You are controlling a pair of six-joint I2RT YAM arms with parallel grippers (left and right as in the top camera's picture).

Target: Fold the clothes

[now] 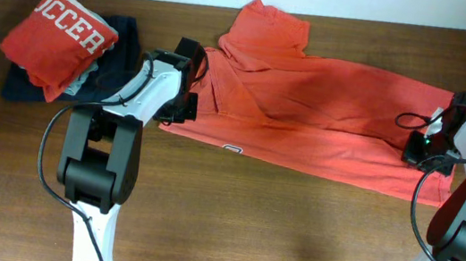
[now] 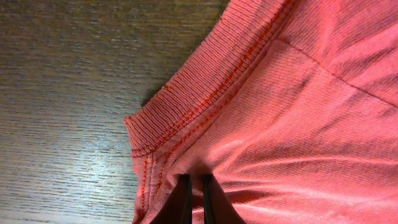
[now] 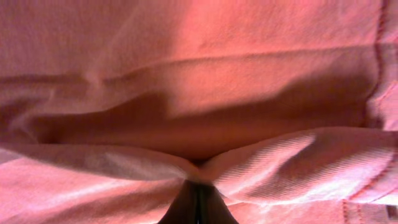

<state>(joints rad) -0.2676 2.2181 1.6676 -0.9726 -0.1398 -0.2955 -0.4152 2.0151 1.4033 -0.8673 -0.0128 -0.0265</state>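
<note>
"Across the middle of the tabletop (image 1: pixel 248 223), what's lying there?"
"The coral-red T-shirt (image 1: pixel 325 116), spread wide and rumpled, one sleeve poking toward the far edge."
"And the left claw (image 2: pixel 196 186)?"
"Closed on the cloth just beside the ribbed collar (image 2: pixel 205 99)."
"The right claw (image 3: pixel 198 190)?"
"Pinched shut on a fold at the shirt's other end. A folded red shirt (image 1: pixel 58 35) rests on a navy garment (image 1: pixel 123 39) at far left."

Even light, soft shadows, right-wrist blur
</note>
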